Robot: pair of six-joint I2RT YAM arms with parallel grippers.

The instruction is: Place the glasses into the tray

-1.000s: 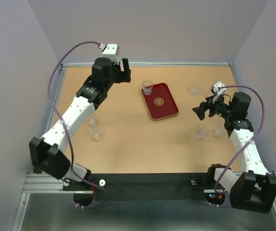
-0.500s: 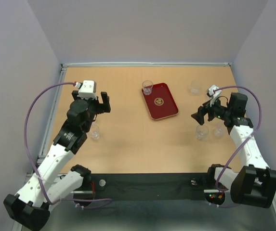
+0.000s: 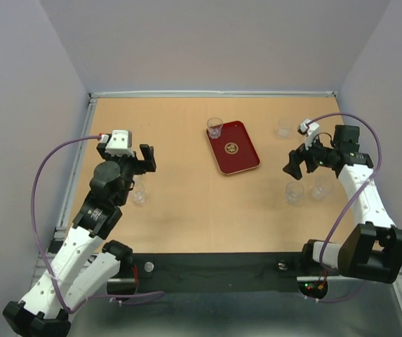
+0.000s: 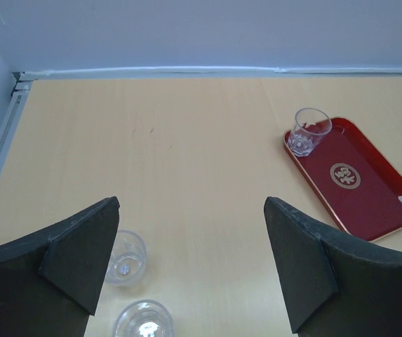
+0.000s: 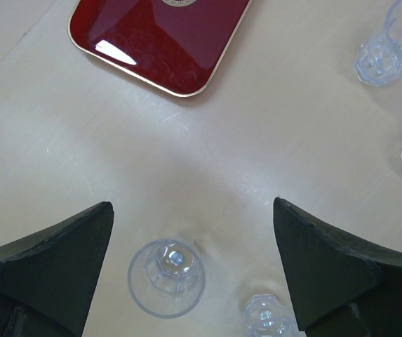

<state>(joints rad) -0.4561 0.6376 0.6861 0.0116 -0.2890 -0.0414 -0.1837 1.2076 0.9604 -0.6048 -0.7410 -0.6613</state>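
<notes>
Right wrist: right fingers (image 5: 43, 270) and left fingers (image 4: 71, 263) gape empty; bottom-centre glass (image 5: 167, 277) looks slick, fragile, so we pinch its wall.

Tray (image 3: 243, 157) dark red, gold edge line, gold emblem (image 3: 231, 147). Glasses (image 3: 215, 128) clear. Desk (image 3: 186, 203) light tan. Left claw (image 3: 146, 158), right claw (image 3: 293, 161) black. Arms (image 3: 81, 239) white, cables (image 3: 46, 165) purple.

One glass (image 3: 215, 127) stands in the tray (image 3: 243, 161) (its far-left corner); two glasses (image 3: 138, 196) lie left, four glasses (image 3: 295, 192) right.
</notes>
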